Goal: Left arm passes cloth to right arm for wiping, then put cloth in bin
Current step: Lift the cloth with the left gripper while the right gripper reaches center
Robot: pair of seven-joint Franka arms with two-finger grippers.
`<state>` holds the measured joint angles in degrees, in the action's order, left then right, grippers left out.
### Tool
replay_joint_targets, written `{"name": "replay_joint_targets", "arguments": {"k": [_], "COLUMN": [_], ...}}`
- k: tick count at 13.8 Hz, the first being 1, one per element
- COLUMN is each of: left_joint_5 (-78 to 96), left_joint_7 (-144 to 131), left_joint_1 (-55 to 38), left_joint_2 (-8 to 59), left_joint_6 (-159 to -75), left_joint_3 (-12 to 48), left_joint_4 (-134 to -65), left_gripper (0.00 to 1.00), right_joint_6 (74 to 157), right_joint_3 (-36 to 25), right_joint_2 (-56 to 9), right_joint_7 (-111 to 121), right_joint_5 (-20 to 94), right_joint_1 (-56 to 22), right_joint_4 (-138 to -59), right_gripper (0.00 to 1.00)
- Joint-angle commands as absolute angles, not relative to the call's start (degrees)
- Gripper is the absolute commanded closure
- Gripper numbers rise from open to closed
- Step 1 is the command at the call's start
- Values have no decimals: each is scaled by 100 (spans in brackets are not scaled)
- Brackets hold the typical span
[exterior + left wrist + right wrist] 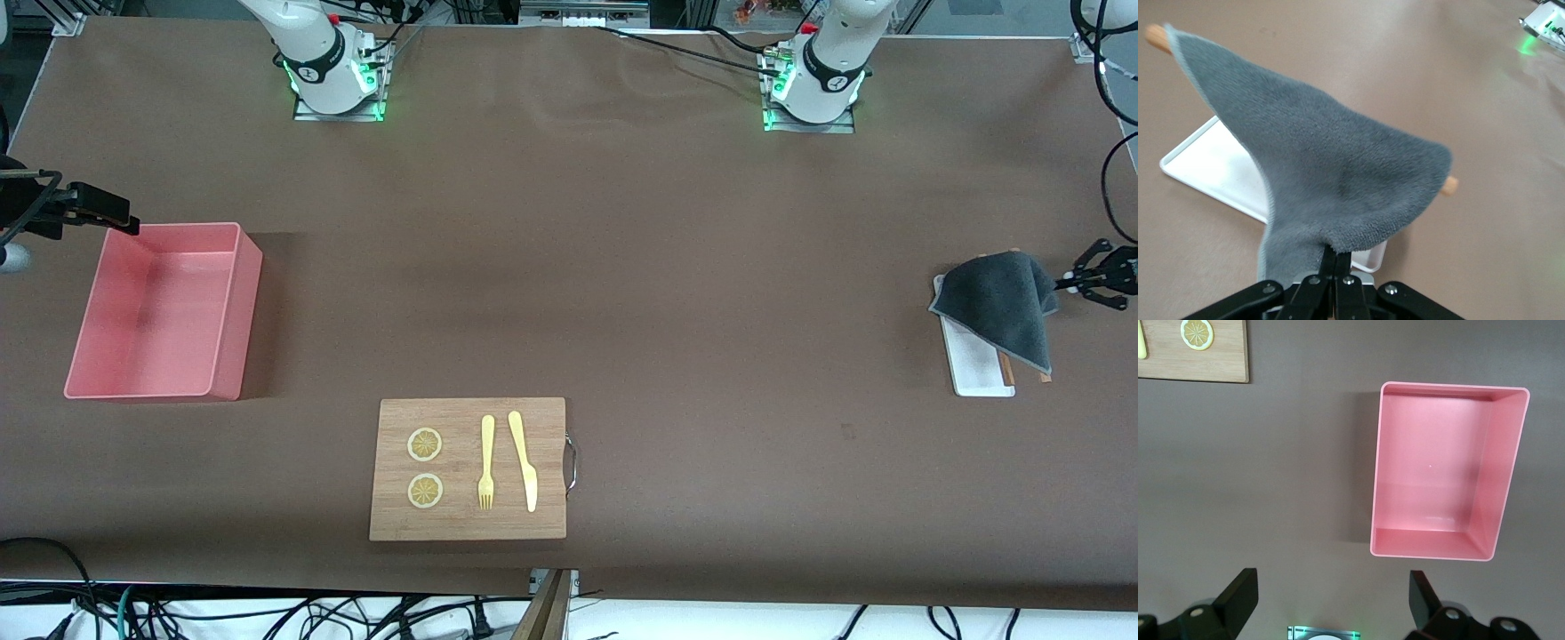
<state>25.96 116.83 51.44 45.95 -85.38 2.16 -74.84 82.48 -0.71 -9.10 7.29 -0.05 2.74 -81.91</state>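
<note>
The cloth [1000, 302] shows its dark grey face at the left arm's end of the table. It drapes over a small white tray [976, 366]. My left gripper [1061, 285] is shut on the cloth's edge, and that edge is pulled up off the tray. In the left wrist view the cloth [1338, 167] fans out from the pinched fingertips of the left gripper [1338, 257]. The pink bin [164, 307] stands with nothing in it at the right arm's end. My right gripper [120, 218] hovers open by the bin's corner. The right wrist view shows the bin [1505, 473] below the right gripper [1331, 600].
A wooden cutting board [468, 468] lies near the front camera with two lemon slices [425, 444], a yellow fork [486, 462] and a yellow knife [524, 460]. Wooden sticks [1448, 185] poke out from under the cloth beside the white tray [1205, 167].
</note>
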Motion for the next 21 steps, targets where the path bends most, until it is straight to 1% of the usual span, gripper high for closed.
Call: {"name": "replay_joint_targets", "arguments": {"k": [1, 3, 5, 8, 11, 13, 16, 19, 21], "left_joint_5": [2059, 1637, 1381, 1134, 1134, 1134, 1247, 2044, 2573], "left_joint_7": [10902, 10155, 9338, 8011, 6790, 5815, 4329, 3045, 2106], "left_joint_1": [5133, 5019, 4669, 4010, 3386, 2798, 1788, 1118, 661], "left_joint_2": [3703, 3132, 2648, 2120, 1873, 1680, 1600, 1652, 1679], "left_joint_6": [-8341, -8132, -7859, -7533, -7304, -7225, -7146, -7215, -7626], "left_joint_3": [237, 316, 316, 334, 360, 352, 360, 500, 545], "left_joint_4": [-7567, -7585, -7585, -7576, -7559, -7559, -7524, -7523, -7523], "left_gripper": [100, 100, 100, 100, 100, 100, 100, 100, 100], "right_joint_6": [8157, 8139, 8051, 8042, 8112, 8182, 8454, 8683, 8885], "right_joint_3": [-44, -44, -44, -9, 9, 9, 9, 9, 9], "right_joint_2": [-949, -1028, -1055, -1063, -1203, -1300, -1476, -1634, -1757], "right_joint_7": [712, 712, 721, 607, 432, -103, -736, -1282, -1676], "right_joint_5": [35, 26, 26, 35, 87, 105, 350, 448, 807], "right_joint_1": [290, 290, 290, 246, 88, -122, -369, -597, -703], "right_joint_4": [-8191, -8200, -8209, -8200, -8183, -8165, -8156, -8156, -8156], "right_gripper": [0, 0, 0, 0, 0, 0, 0, 0, 0]}}
